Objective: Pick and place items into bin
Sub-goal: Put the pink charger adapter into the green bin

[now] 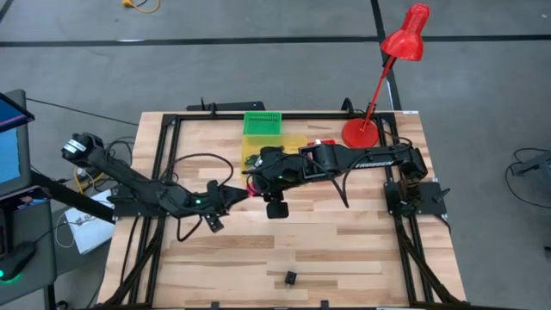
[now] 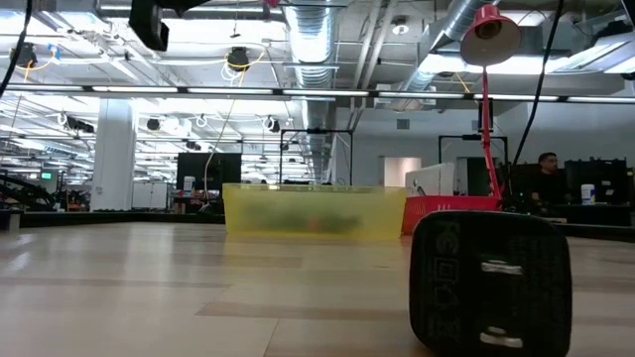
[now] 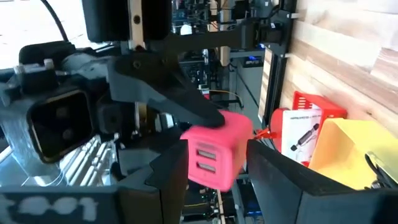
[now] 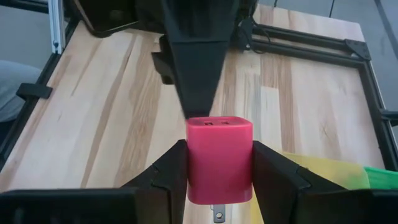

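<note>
Wooden table (image 1: 327, 250) with a yellow bin (image 1: 297, 148) near its far edge. Both arms meet mid-air beside it: right gripper (image 4: 219, 163) clamps the pink charger and left gripper (image 3: 217, 163) is still part open around it. It looks like a handover; next, the left must close.

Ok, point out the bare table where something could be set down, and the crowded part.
Free: the near boards between the arms and the black adapter, and the far left corner beside the green basket. Crowded: the middle, where the right gripper clamps the pink charger with the left gripper part open around it, and the yellow bin by the red lamp.
</note>
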